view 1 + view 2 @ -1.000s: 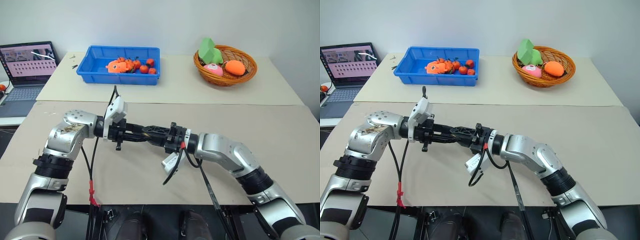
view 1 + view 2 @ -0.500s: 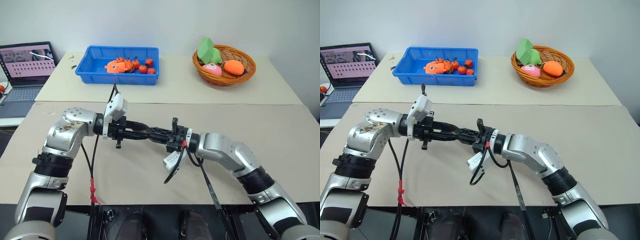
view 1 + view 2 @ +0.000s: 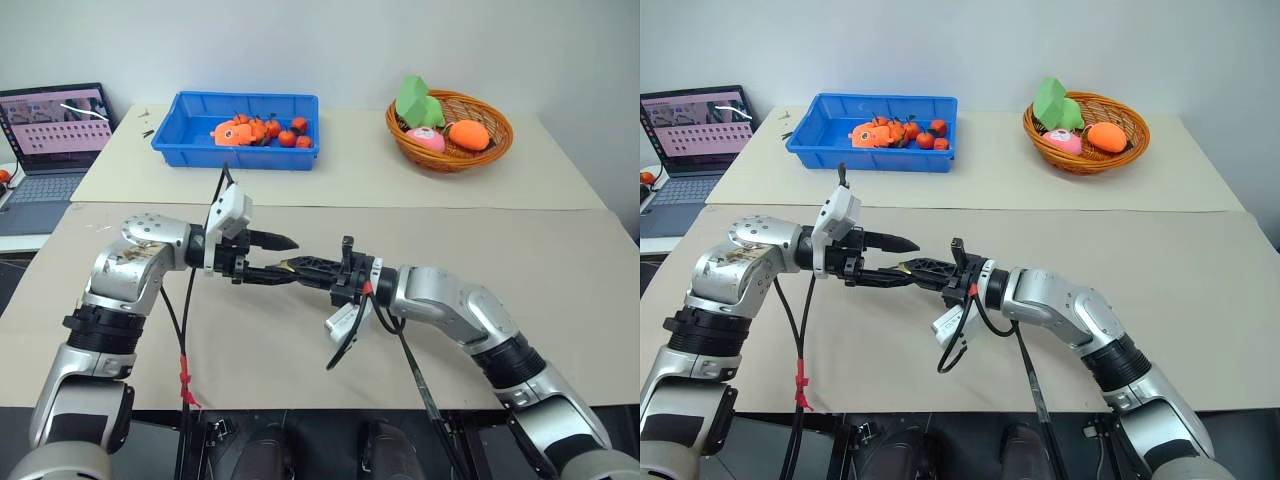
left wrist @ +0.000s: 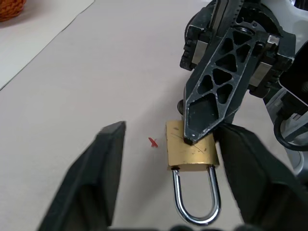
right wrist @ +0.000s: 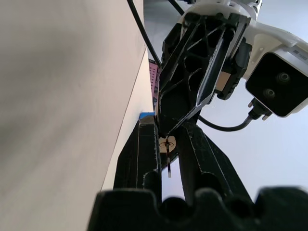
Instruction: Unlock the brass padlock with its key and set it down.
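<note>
The brass padlock [image 4: 191, 151] sits low and right of centre in the left wrist view: a small squarish gold body, lightly scratched, with a thin silver U-shaped shackle [image 4: 196, 198] curving back toward the camera. The right gripper [image 4: 190, 139] pinches the padlock's body at its fingertips, jaws drawn narrow onto it. The left gripper [image 3: 285, 255] stands wide, its two black fingers [image 4: 94, 178] spread to either side of the padlock; one finger looks close against the lock's edge, though contact cannot be told. In the head views the two grippers meet just left of centre frame, above the table [image 3: 560, 270], with the padlock a small gold glint [image 3: 284, 266] between them. The key cannot be made out for certain.

The table is covered in pale beige sheets. At the upper centre-left stands a blue bin [image 3: 196, 132] holding small orange items; at the upper right, a wicker basket [image 3: 495, 148] of toys. A laptop [image 3: 55, 135] sits open at the upper left, before a plain white wall [image 3: 330, 40].
</note>
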